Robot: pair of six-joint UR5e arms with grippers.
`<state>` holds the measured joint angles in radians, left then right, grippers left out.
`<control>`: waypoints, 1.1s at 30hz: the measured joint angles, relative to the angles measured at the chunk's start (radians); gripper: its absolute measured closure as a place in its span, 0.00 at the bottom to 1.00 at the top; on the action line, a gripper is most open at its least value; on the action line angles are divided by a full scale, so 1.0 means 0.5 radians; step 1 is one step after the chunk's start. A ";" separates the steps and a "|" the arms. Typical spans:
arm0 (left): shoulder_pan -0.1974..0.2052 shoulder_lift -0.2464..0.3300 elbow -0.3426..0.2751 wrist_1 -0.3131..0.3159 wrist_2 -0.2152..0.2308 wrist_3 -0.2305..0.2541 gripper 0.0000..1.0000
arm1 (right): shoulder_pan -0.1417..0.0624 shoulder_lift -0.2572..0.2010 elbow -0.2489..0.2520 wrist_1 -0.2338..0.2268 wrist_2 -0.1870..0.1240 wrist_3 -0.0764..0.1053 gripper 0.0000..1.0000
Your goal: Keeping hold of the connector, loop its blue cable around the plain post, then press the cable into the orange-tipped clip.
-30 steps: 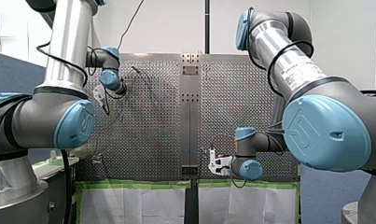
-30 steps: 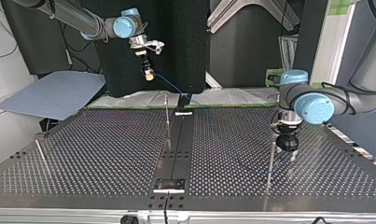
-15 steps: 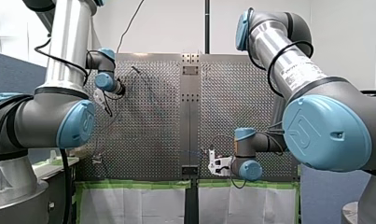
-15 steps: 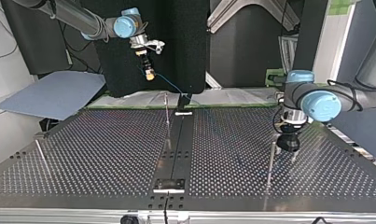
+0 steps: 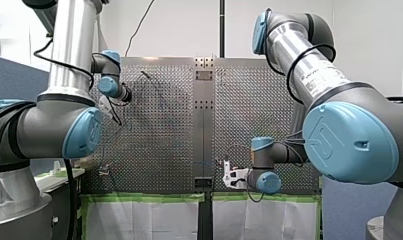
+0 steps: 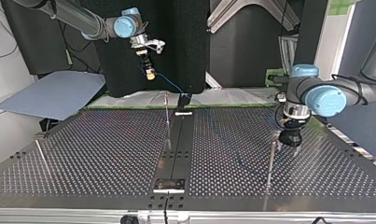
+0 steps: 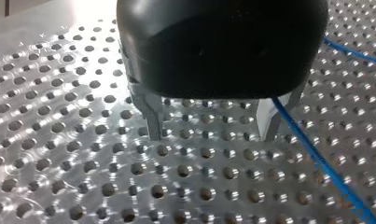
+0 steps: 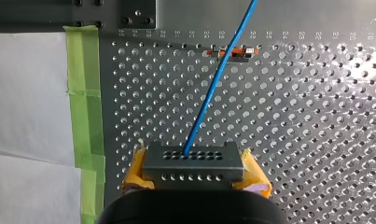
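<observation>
My right gripper (image 8: 195,179) has yellow pads shut on a grey perforated connector (image 8: 191,161). It hangs high above the table's far edge in the top view (image 6: 150,73). The blue cable (image 8: 209,98) leaves the connector and runs over the orange-tipped clip (image 8: 230,51) on the plate. My left gripper (image 7: 211,135) stands open just above the perforated plate with nothing between its metal fingers (image 7: 153,119). The cable (image 7: 316,158) passes close beside one finger. In the top view my left gripper (image 6: 288,147) hovers just behind a thin plain post (image 6: 271,161).
Another thin rod (image 6: 167,114) stands by the dark centre rail (image 6: 176,149), and a third one (image 6: 41,154) leans at the top view's left. Green tape (image 8: 85,93) and white sheets border the plate. A grey-blue panel (image 6: 55,93) lies beyond the table.
My left gripper has drifted to the right and toward the table's far side in the top view, away from the post. My right gripper has kept still with the connector.
</observation>
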<state>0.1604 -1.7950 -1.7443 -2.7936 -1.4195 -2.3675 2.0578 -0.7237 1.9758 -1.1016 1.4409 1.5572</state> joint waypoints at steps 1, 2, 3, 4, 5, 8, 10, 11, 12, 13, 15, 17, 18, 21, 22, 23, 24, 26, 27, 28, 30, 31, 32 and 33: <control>0.001 0.007 -0.013 0.001 0.019 -0.007 0.01 | 0.000 0.000 0.000 0.000 0.000 0.000 1.00; 0.002 0.012 -0.022 0.002 0.030 -0.010 0.01 | 0.001 0.000 0.000 0.001 0.000 -0.001 1.00; 0.004 0.017 -0.030 0.002 0.037 -0.010 0.01 | 0.001 0.000 0.000 0.002 0.000 -0.002 1.00; 0.007 0.025 -0.038 0.002 0.037 -0.009 0.01 | 0.001 0.000 -0.001 0.003 0.000 -0.003 1.00; 0.010 0.029 -0.043 0.002 0.035 -0.007 0.01 | 0.001 0.000 0.000 0.005 -0.001 -0.005 1.00; 0.017 0.042 -0.052 -0.002 0.028 0.006 0.01 | 0.002 0.001 -0.001 0.010 -0.001 -0.010 1.00; 0.021 0.053 -0.055 -0.006 0.026 0.013 0.01 | 0.004 0.001 -0.001 0.011 -0.001 -0.011 1.00; 0.023 0.059 -0.056 -0.009 0.026 0.015 0.01 | 0.005 0.002 -0.001 0.012 -0.001 -0.011 1.00; 0.024 0.064 -0.056 -0.012 0.025 0.017 0.01 | 0.007 0.002 -0.001 0.012 -0.001 -0.011 1.00; 0.025 0.071 -0.057 -0.015 0.026 0.018 0.01 | 0.007 0.002 -0.001 0.012 -0.001 -0.012 1.00; 0.027 0.081 -0.057 -0.020 0.027 0.019 0.01 | 0.008 0.003 -0.001 0.012 -0.001 -0.012 1.00; 0.027 0.092 -0.057 -0.027 0.033 0.023 0.01 | 0.009 0.003 -0.001 0.012 -0.001 -0.012 1.00; 0.027 0.096 -0.060 -0.031 0.035 0.026 0.01 | 0.010 0.003 -0.001 0.012 -0.001 -0.012 1.00; 0.029 0.115 -0.080 -0.041 0.047 0.034 0.01 | 0.012 0.003 -0.001 0.012 0.000 -0.012 1.00; 0.030 0.122 -0.091 -0.042 0.054 0.036 0.01 | 0.012 0.003 -0.001 0.012 0.000 -0.012 1.00; 0.030 0.128 -0.100 -0.042 0.060 0.037 0.01 | 0.012 0.003 -0.001 0.012 0.000 -0.012 1.00; 0.029 0.134 -0.109 -0.043 0.065 0.038 0.01 | 0.012 0.003 -0.001 0.012 0.000 -0.012 1.00; 0.026 0.151 -0.126 -0.043 0.073 0.041 0.01 | 0.012 0.003 -0.001 0.012 0.000 -0.012 1.00; 0.025 0.161 -0.132 -0.044 0.075 0.042 0.01 | 0.012 0.003 -0.001 0.012 0.000 -0.012 1.00; 0.024 0.177 -0.140 -0.046 0.076 0.044 0.01 | 0.012 0.003 -0.001 0.012 0.000 -0.012 1.00; 0.023 0.205 -0.152 -0.047 0.077 0.045 0.01 | 0.012 0.003 -0.001 0.012 0.000 -0.012 1.00; 0.023 0.227 -0.158 -0.048 0.077 0.046 0.01 | 0.012 0.003 -0.001 0.012 0.000 -0.012 1.00; 0.021 0.244 -0.161 -0.049 0.077 0.046 0.01 | 0.012 0.003 0.000 0.012 0.000 -0.012 1.00; 0.020 0.261 -0.165 -0.050 0.077 0.045 0.01 | 0.012 0.003 -0.001 0.012 0.000 -0.012 1.00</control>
<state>0.1704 -1.6646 -1.8269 -2.8184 -1.3808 -2.3448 2.0640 -0.7220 1.9755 -1.0955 1.4411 1.5510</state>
